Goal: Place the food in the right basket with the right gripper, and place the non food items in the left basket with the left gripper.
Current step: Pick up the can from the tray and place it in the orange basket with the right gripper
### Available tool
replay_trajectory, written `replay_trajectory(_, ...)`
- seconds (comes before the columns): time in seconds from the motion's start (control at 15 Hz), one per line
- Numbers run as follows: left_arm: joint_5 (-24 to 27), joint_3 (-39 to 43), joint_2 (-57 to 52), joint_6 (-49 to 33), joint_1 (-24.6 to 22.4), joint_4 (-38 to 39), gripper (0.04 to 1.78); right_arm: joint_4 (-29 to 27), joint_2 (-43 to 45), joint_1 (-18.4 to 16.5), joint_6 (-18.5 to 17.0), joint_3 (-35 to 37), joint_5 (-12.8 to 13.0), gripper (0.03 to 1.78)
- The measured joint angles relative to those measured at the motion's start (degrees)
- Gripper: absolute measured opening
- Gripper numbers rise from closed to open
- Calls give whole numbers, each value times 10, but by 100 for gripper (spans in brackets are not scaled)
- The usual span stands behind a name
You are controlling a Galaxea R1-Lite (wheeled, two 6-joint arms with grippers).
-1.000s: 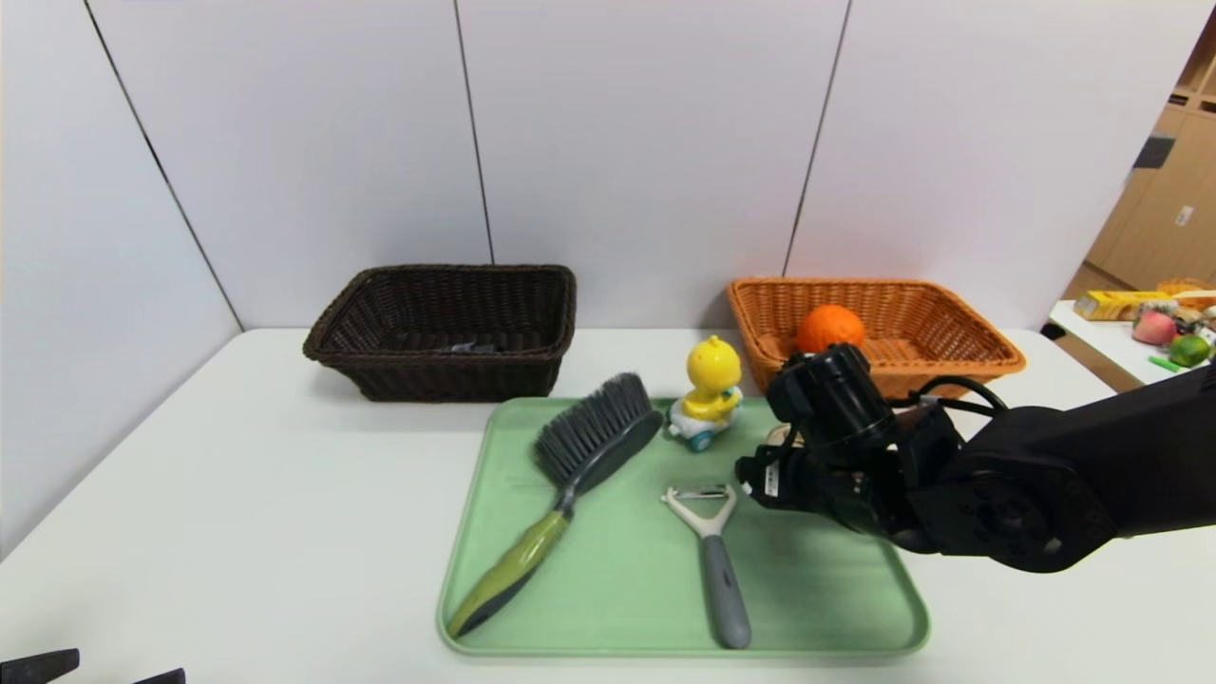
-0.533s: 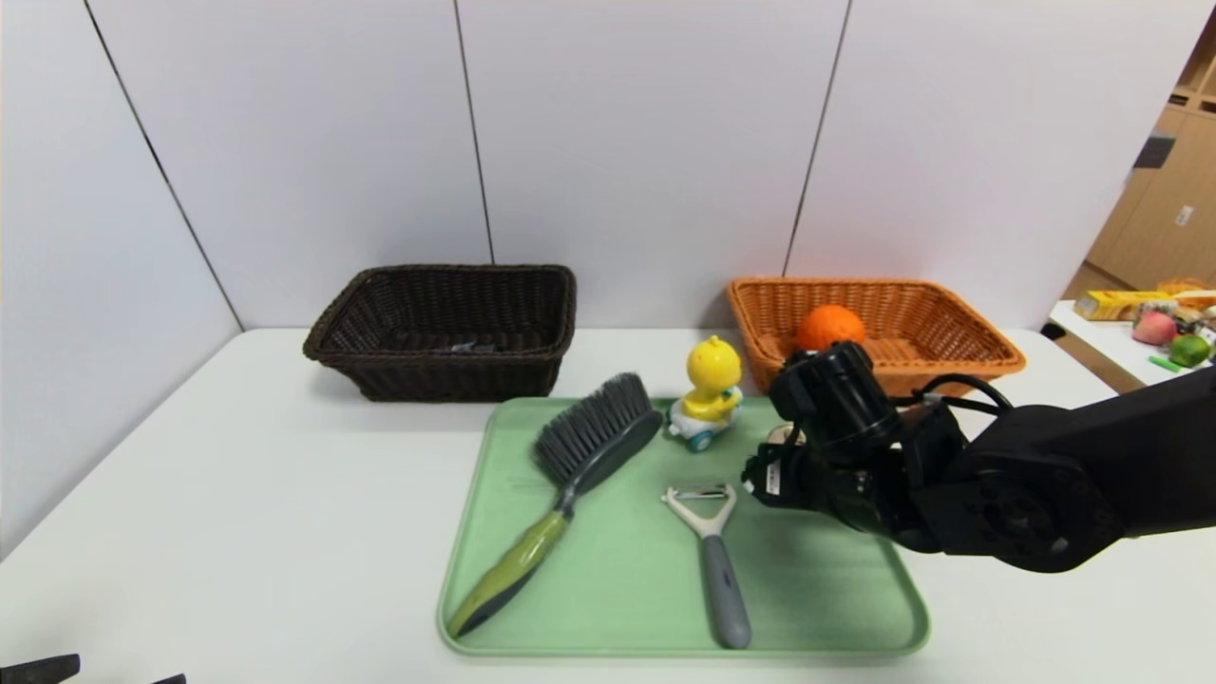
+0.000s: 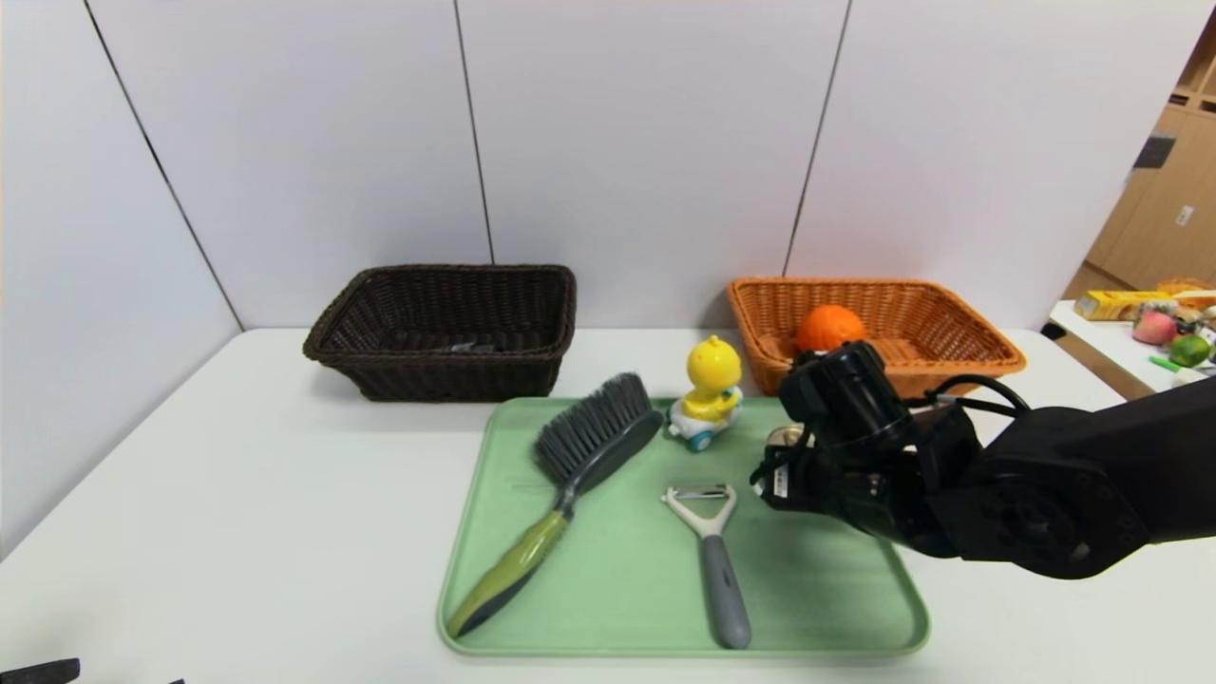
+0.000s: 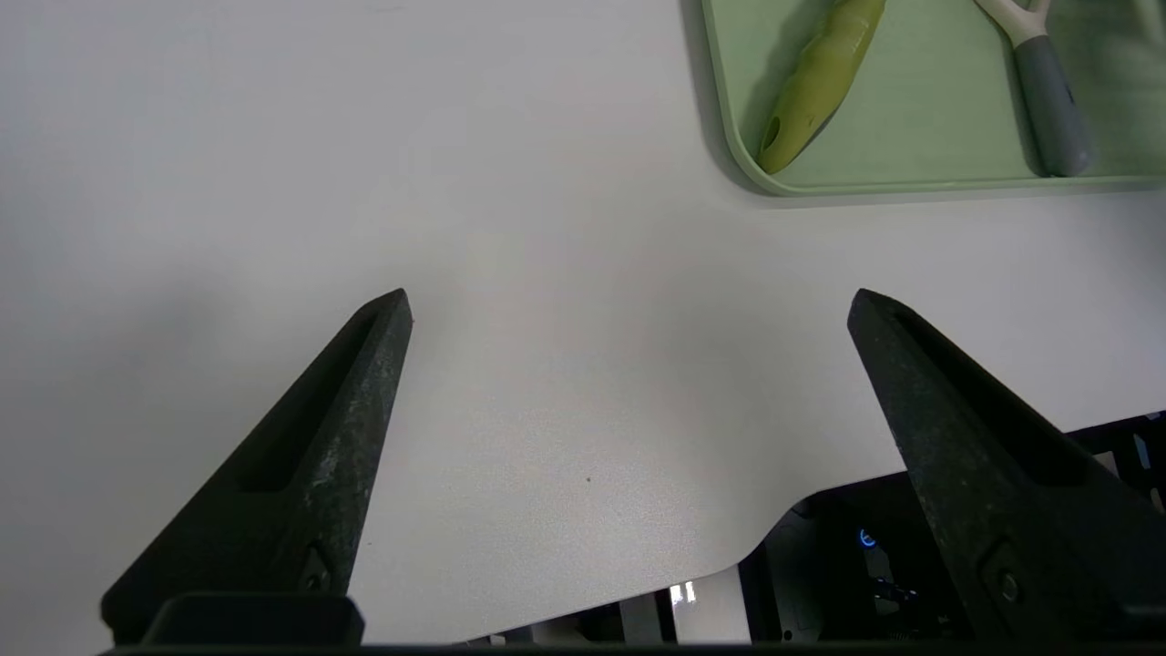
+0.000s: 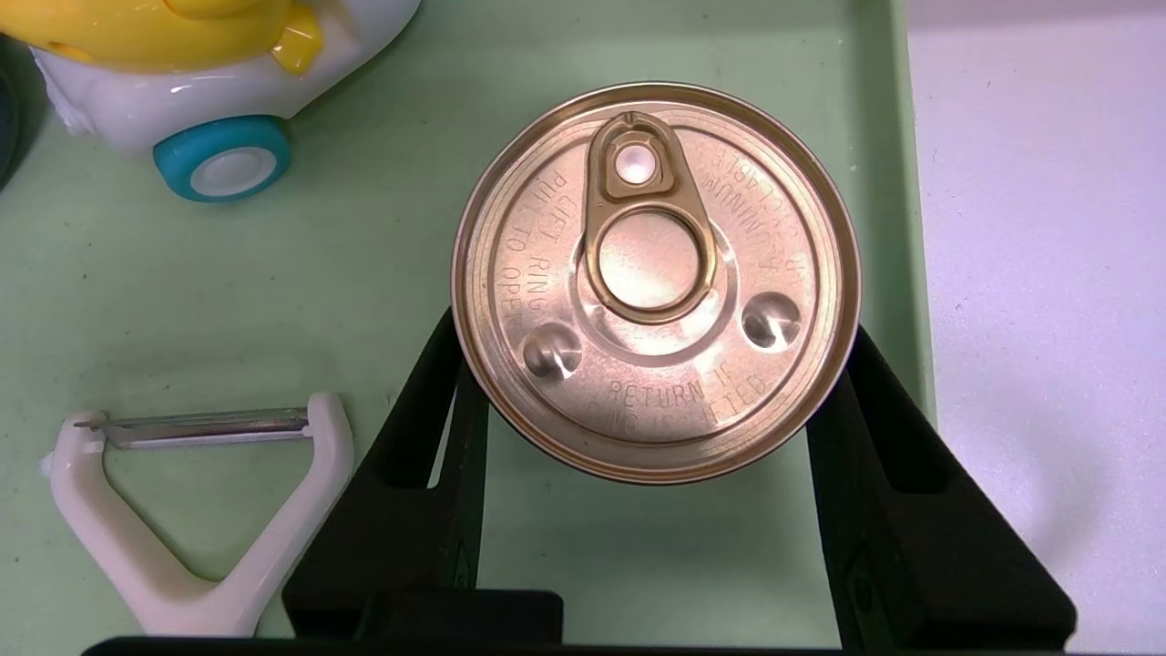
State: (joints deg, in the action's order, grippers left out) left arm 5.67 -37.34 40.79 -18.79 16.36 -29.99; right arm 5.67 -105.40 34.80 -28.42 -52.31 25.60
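The right gripper (image 5: 654, 364), a black two-finger claw, straddles the short gold-lidded tin can (image 5: 656, 278) standing on the pale green plastic tray (image 5: 273, 301), its fingers against the can's sides, apparently pinching it. Next comes a straight lift and carry to the light orange-tan wicker basket (image 3: 959, 356), where the round orange fruit (image 3: 829, 328) already lies. The left gripper (image 4: 629, 305) hangs spread wide over the white table (image 4: 547, 273), parked.

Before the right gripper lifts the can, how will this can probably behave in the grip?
The can looks like rigid metal, so it should not deform. Its round wall may slip or turn between the right gripper's fingers, which sit on opposite sides. It is short and wide, so tipping seems unlikely.
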Motion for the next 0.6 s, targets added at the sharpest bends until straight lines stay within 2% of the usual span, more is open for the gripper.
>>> replay_trajectory(0.33,-1,0,-1,0,0,0,169,-11,52,4,4,4,-2,97)
replay_trajectory(0.47,0,0,0,0,0,0,169,-27,101,7,20,-11,-5,97)
replay_trajectory(0.6,0,0,1,0,0,0,169,-47,148,7,54,-51,-6,97)
